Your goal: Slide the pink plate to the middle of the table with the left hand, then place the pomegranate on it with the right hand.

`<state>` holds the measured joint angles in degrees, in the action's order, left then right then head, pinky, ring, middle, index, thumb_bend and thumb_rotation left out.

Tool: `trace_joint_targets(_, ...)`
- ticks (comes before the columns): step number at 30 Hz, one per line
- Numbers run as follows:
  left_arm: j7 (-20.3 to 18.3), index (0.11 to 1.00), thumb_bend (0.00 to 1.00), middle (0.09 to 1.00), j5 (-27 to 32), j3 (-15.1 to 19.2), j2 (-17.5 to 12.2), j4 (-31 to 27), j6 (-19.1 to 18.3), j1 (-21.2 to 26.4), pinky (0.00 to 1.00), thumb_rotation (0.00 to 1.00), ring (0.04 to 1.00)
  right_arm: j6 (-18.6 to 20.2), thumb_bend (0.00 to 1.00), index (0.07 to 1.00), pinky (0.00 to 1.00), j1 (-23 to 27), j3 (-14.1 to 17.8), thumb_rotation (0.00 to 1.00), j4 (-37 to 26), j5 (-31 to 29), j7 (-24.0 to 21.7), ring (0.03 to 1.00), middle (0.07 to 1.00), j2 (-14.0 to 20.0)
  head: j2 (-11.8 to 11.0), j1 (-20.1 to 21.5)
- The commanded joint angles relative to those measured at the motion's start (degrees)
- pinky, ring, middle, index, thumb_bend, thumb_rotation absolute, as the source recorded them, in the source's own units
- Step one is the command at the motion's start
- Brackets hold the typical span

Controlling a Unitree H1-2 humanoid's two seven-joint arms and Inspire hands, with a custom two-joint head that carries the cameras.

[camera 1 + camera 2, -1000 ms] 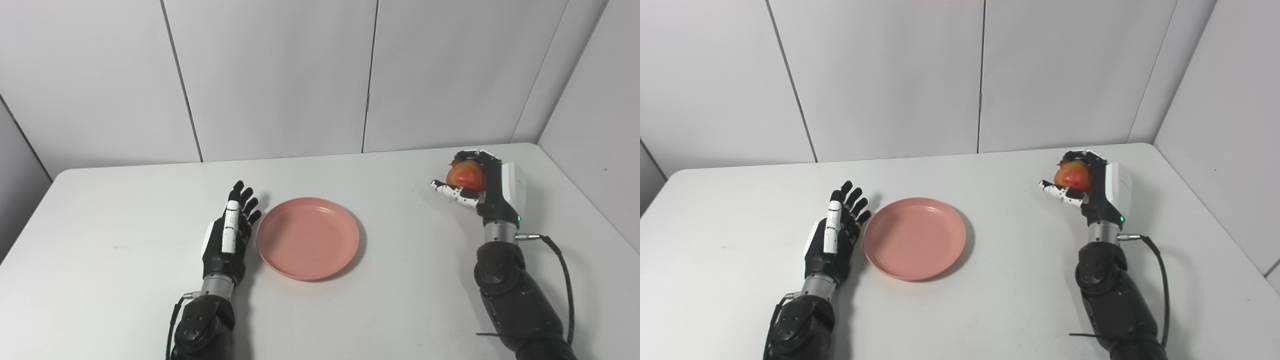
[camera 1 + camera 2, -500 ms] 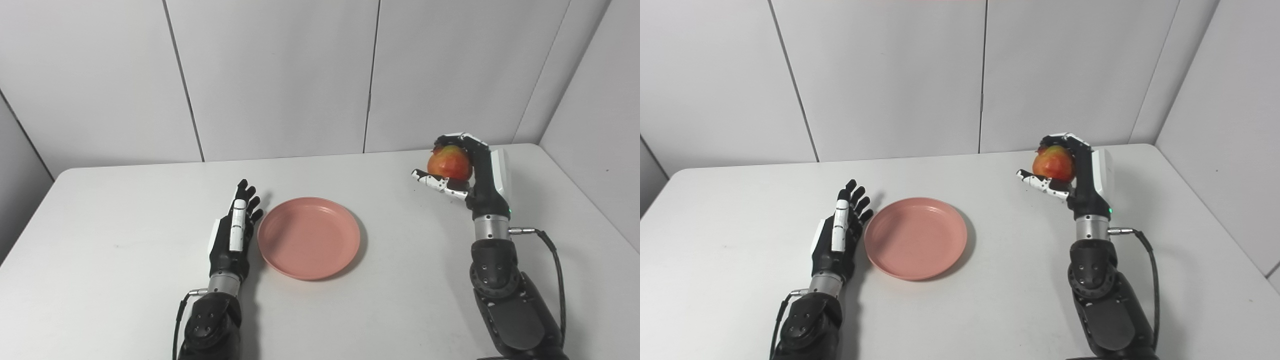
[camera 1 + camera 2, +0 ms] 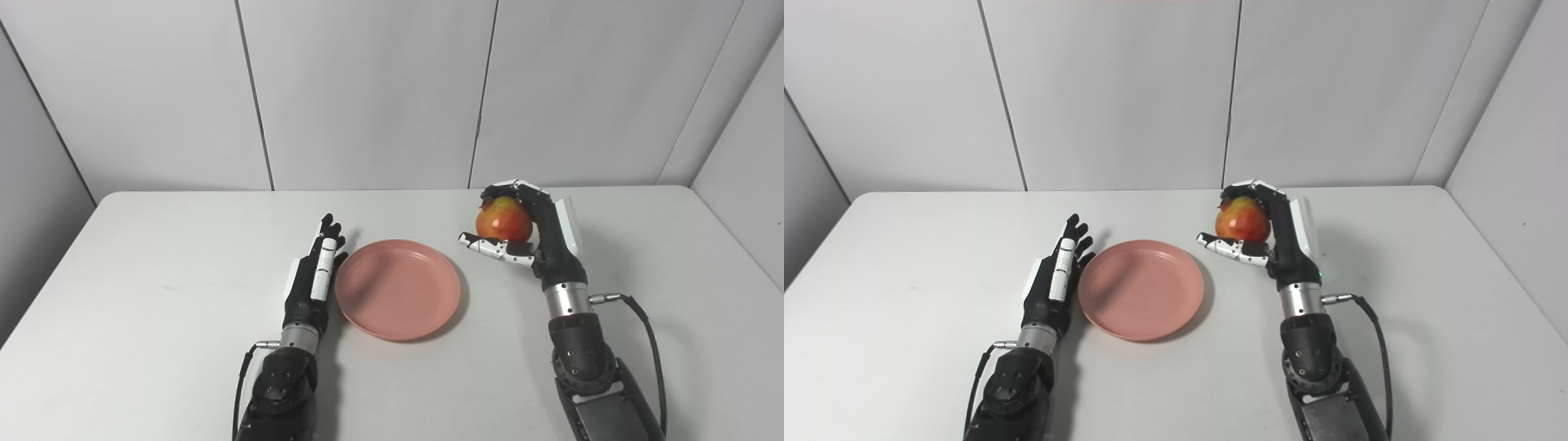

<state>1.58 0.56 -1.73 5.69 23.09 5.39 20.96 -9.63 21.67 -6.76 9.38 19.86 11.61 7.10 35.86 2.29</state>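
Note:
The pink plate lies flat near the middle of the white table. My left hand stands on edge against the plate's left rim, open, fingers straight and pointing away. The red and yellow pomegranate is held in my right hand, which is shut on it and raised above the table just right of the plate's far right rim. Its thumb sticks out under the fruit toward the plate.
Grey wall panels close the table's far edge and both sides. A black cable loops from my right wrist over the table's right part.
My right hand has carried the pomegranate up and leftward to the plate's right rim. The left hand has stayed at the plate's left rim. The camera has shifted, so the whole scene sits further right.

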Motion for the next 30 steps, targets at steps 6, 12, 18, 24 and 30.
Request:
trace_joint_targets(6, 2.0, 0.954, 0.56, 0.965, -2.4, -0.8, 1.2, 0.2, 2.0, 1.8, 0.91, 1.0, 0.95, -3.7, 0.49, 0.533, 0.32, 2.0, -2.0, 0.0, -0.6, 0.8, -0.8, 0.401, 0.481, -2.2, 0.0, -0.8)
trace_joint_targets(12, 2.1, 0.964, 0.56, 0.973, -3.1, -1.1, 1.2, 0.3, 1.7, 2.1, 0.92, 1.0, 0.957, -4.2, 0.49, 0.535, 0.3, 1.9, -4.0, 0.0, 0.6, 1.8, -2.0, 0.391, 0.469, -3.0, 0.1, -1.3)
trace_joint_targets(18, 2.5, 0.962, 0.57, 0.971, -3.2, -1.0, 1.5, 0.9, 2.1, 2.3, 0.92, 1.0, 0.957, -5.0, 0.5, 0.525, 0.21, 2.0, -6.1, 0.0, 2.2, 1.9, -3.3, 0.357, 0.454, -4.1, -0.1, -1.1)
trace_joint_targets(24, 2.1, 0.966, 0.58, 0.976, -2.5, -0.7, 1.9, 2.0, 2.9, 2.7, 0.93, 1.0, 0.964, -5.5, 0.51, 0.513, 0.28, 2.5, -8.3, 0.0, 5.2, 2.0, -5.9, 0.395, 0.481, -4.5, -0.2, -1.2)
trace_joint_targets(30, 2.7, 0.959, 0.57, 0.971, -3.3, -0.8, 2.0, 1.8, 2.5, 2.8, 0.92, 1.0, 0.959, -5.4, 0.51, 0.499, 0.32, 3.1, -8.9, 0.0, 7.4, 2.8, -6.6, 0.411, 0.499, -5.0, -0.1, -1.1)
